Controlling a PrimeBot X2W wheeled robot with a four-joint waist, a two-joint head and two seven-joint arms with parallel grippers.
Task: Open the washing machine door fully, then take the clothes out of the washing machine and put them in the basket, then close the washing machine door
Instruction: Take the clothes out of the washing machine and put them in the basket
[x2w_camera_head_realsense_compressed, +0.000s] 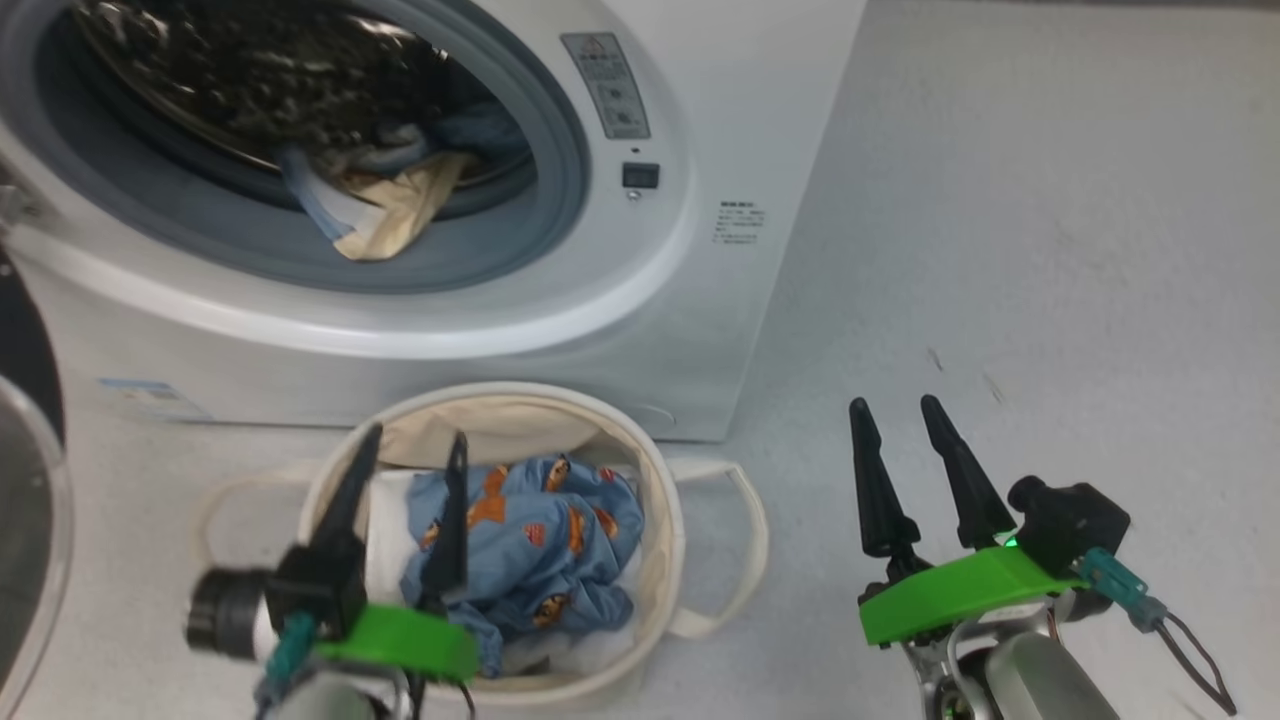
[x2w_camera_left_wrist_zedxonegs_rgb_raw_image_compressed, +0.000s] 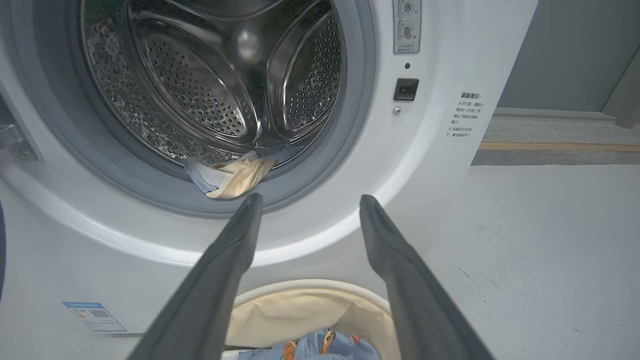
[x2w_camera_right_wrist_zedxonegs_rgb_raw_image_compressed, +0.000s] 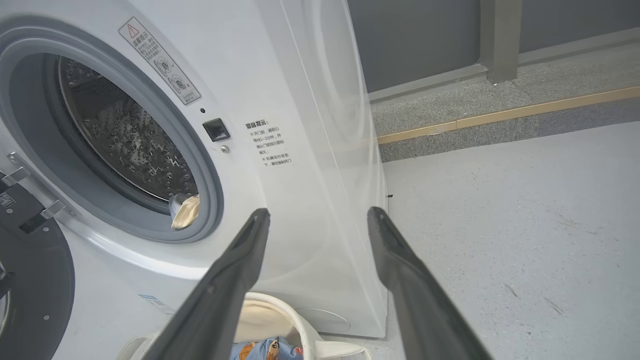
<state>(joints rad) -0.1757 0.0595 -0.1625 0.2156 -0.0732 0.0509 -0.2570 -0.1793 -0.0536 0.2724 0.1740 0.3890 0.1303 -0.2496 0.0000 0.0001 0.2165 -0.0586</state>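
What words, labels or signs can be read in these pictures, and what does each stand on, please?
Nothing can be quoted with confidence.
Warning sticker on the washing machine front: a red triangle sign and pictograms, text too small to read.
Printed note further right on the same front: Chinese characters, too small to read.
Blue label low on the front: a code square, print blurred.
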